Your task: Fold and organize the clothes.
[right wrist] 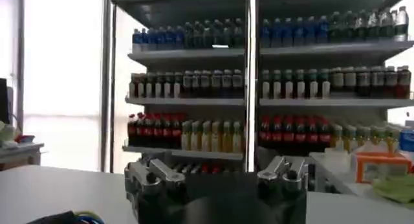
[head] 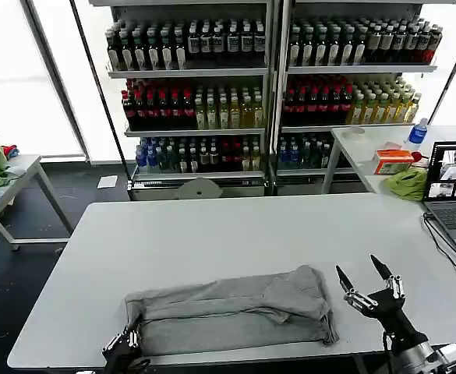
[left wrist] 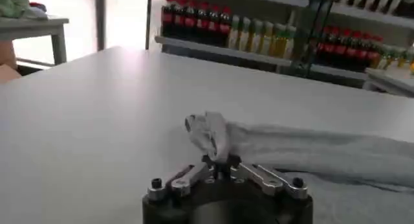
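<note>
right now our left end effector (head: pixel 123 348) sits at the near edge of the table (head: pixel 212 234), clenched on the left end of the grey shirt (head: pixel 231 312), which bunches up between its fingers. folded into a long band, the shirt lies along the near side of the table. our right end effector (head: pixel 364 274) hovers just right of the shirt, fingers spread, grasping nothing.
</note>
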Controlling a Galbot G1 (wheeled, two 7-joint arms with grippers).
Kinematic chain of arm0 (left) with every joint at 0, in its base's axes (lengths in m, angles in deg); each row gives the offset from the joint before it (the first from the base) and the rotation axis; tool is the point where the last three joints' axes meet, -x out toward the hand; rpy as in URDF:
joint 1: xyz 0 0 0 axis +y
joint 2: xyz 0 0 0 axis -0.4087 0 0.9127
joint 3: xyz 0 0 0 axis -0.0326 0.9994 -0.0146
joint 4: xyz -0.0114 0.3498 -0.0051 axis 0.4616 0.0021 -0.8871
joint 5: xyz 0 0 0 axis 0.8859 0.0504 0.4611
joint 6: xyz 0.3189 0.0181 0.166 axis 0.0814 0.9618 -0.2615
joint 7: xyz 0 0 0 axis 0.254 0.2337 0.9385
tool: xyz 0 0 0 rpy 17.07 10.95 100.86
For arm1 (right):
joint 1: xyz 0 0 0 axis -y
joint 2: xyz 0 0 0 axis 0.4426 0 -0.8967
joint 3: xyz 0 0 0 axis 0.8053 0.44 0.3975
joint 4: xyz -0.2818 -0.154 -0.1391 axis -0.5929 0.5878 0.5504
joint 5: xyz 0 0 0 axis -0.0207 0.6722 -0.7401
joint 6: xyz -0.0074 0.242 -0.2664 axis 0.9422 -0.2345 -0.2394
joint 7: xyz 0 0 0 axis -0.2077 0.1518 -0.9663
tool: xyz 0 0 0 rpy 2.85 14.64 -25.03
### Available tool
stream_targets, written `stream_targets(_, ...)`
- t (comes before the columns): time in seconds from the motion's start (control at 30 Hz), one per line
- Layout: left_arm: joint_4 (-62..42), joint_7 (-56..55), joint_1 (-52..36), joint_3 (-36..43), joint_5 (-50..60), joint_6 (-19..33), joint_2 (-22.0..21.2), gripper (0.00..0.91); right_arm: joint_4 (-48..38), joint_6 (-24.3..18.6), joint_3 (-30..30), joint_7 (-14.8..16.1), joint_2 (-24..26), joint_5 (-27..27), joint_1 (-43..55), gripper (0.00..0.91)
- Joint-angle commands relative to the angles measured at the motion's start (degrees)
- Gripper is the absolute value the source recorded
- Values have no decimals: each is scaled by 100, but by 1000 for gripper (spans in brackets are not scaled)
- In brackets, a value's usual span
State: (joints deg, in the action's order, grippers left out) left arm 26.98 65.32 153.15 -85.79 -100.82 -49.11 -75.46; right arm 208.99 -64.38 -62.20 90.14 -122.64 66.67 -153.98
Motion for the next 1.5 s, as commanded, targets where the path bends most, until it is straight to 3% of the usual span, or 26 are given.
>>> stream_targets(0.03,85,62,-68,-217,-69,12,0,10,20,28,-5,-3,7,98,9,907)
stream_targets(0.13,97,197,-207,-600,-59,29,119,10,15,46,-21,-11,38,123,15,907)
stream_targets(0.3,-183,507,-447,-1879,-48,78,473,10,22,89,-25,-16,89,184,64,907)
stream_targets(0.57,-1199,1712,-603,-3603,390,107,1068,0,21,191,48,-21,109,230,162,907)
stream_targets(0.9,-1697,2519,-754,-4662,610,-442,1776,10,45,238,63,-13,136,304,144,907)
stream_targets(1.13,-864,2498,-706,-4272,83,-1051,1785,0,83,225,48,-16,101,303,85,907)
stream_targets(1.5,790,972,-961,-1593,-1568,-1896,1621,10,124,118,-1,-5,-43,267,-98,907)
